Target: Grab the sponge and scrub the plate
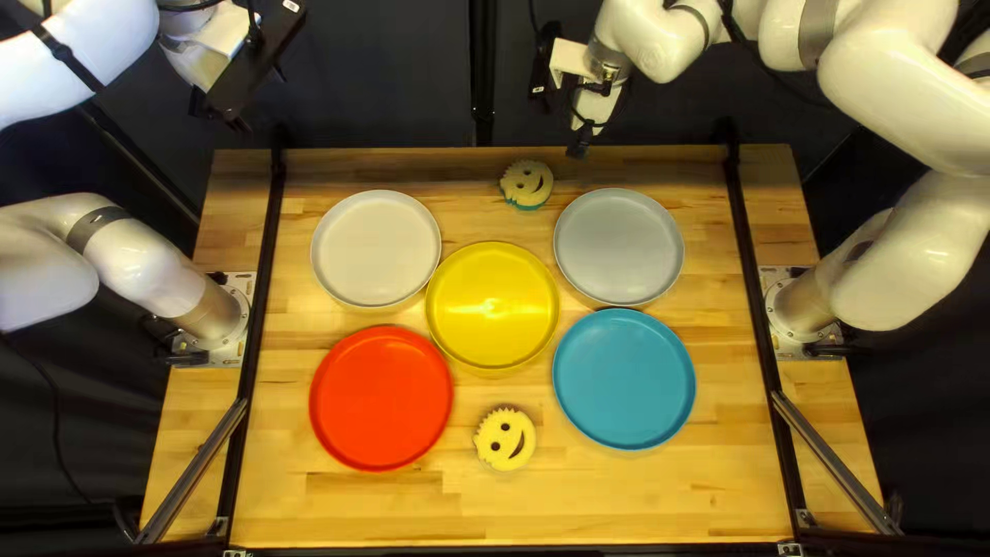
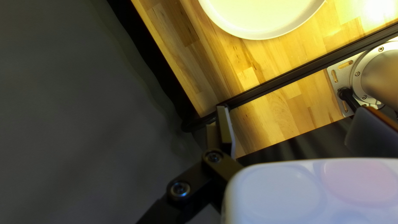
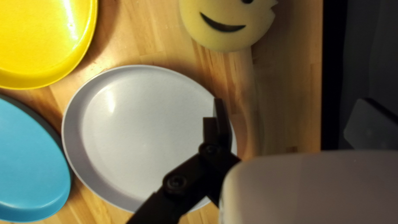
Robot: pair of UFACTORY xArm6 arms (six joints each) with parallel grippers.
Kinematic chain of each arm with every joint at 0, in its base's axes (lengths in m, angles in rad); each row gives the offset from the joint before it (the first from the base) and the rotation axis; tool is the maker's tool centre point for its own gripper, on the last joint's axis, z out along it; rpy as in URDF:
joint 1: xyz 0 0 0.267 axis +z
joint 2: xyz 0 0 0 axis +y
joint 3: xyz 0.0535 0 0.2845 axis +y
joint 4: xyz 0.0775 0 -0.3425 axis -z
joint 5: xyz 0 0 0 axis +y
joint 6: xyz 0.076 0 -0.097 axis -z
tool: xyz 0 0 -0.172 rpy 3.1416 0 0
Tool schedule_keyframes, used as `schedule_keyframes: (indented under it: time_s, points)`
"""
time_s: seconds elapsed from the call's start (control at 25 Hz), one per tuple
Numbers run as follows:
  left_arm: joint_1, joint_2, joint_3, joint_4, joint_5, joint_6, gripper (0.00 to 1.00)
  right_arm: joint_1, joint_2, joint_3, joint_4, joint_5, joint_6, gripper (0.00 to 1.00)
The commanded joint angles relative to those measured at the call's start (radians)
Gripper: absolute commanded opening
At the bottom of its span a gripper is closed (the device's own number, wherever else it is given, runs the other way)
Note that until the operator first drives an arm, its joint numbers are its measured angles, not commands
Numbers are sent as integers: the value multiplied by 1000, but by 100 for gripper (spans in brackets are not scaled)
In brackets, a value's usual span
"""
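Seems barely begun — with left gripper (image 2: 293, 108) and right gripper (image 3: 291, 99) both wide open, holding nothing. Has yet to grab a sponge (image 1: 527, 183) — then scrub a plate (image 1: 619, 248).

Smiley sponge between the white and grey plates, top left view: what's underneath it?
A teal edge shows along the near side of the smiley sponge; whether it's the sponge's own layer, I can't tell. The sponge hides the tabletop directly beneath it.
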Motion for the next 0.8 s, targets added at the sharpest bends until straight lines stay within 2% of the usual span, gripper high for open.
schedule_keyframes:
  time_s: [0.04, 0.32, 0.64, 0.8]
  points:
    - [0, 0, 0, 0, 0, 0, 100, 26, 65, -51, 18, -21, -59, 100]
    - [0, 0, 0, 0, 0, 0, 100, 49, 151, -122, 15, -42, -133, 100]
    - [0, 0, 0, 0, 0, 0, 100, 48, 284, -262, -9, 33, -196, 100]
    - [0, 0, 0, 0, 0, 0, 100, 36, 313, -292, -6, 48, -219, 100]
